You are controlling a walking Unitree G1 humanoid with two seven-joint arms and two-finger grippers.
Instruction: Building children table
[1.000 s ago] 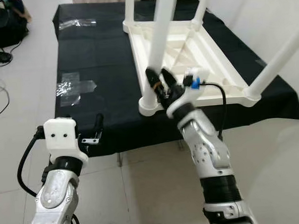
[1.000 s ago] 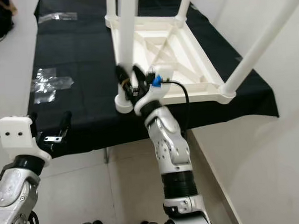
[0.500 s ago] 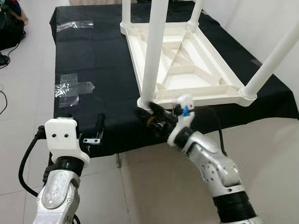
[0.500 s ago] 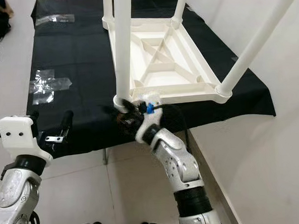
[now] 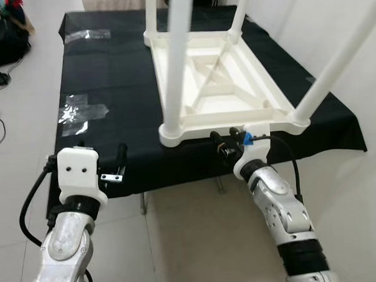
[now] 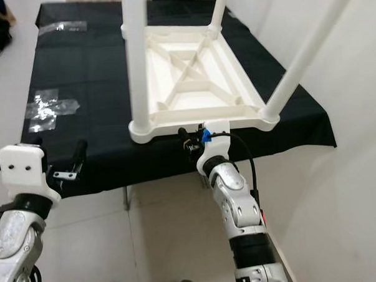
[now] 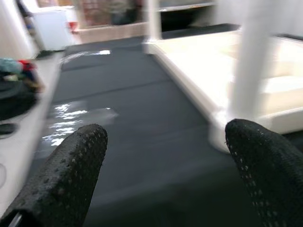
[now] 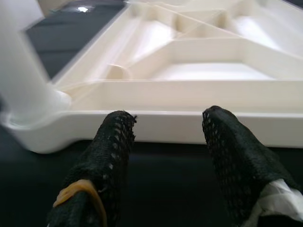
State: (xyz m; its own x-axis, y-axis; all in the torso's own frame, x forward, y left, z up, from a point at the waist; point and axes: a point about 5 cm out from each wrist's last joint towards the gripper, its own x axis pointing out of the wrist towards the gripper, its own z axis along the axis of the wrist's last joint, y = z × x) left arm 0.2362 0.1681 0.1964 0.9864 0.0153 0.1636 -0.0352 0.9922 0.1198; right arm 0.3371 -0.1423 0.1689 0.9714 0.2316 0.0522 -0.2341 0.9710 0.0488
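Upturned white table [image 5: 223, 83] on black cloth [image 5: 110, 76]; right gripper [image 8: 165, 142] fingers apart at near rim — left gripper [image 7: 165, 165] spread, idle.

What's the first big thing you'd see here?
A white table lying upside down on a black cloth, its four legs sticking up. The right gripper, open, sits right at the table's near edge, and the left gripper waits, open, at the cloth's front edge.

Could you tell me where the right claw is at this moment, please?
In the left eye view the right claw sits at the near edge of the upturned white table, between its two near legs, over the black cloth, fingers open.
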